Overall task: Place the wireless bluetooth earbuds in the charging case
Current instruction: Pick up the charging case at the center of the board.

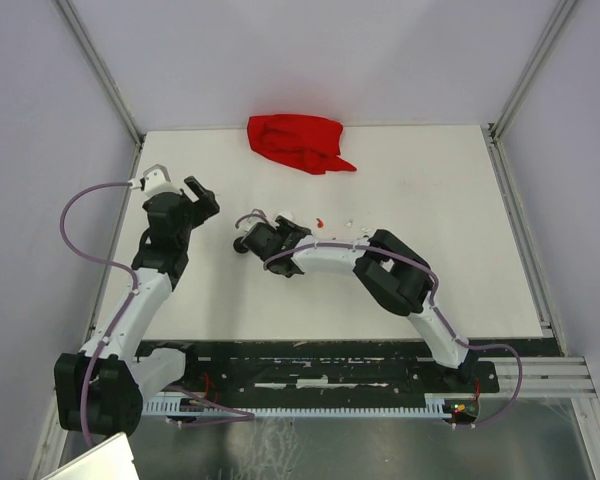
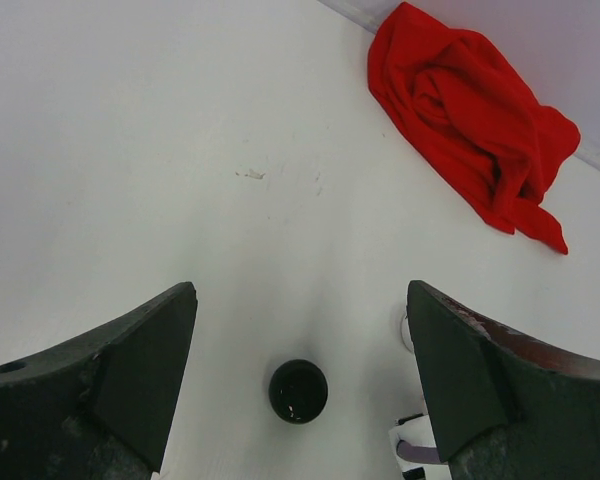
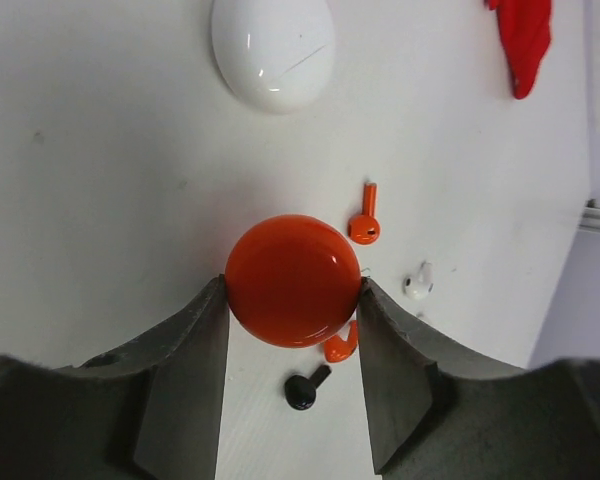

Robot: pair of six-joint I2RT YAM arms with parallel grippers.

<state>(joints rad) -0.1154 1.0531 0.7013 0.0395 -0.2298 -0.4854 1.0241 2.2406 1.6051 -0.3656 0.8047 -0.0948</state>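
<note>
Right wrist view: orange-red case [image 3: 290, 265] clamped, earbuds [image 3: 365, 218] loose

The right arm bends leftwards over the middle of the surface [image 1: 450, 200]. The right end effector [image 3: 292, 288] is closed on the round orange-red case, with a finger touching each side. The left end effector [image 2: 302, 300], reached forward, is wide open and holds nothing; a black case [image 2: 298, 391] lies well below its fingers, off to the right. Bare room lies rightwards, and a red cloth [image 1: 298, 142] is at the far edge. Just beside the orange-red case lie two orange earbuds, a white earbud [image 3: 418, 283] and a black earbud [image 3: 305, 388].
</note>
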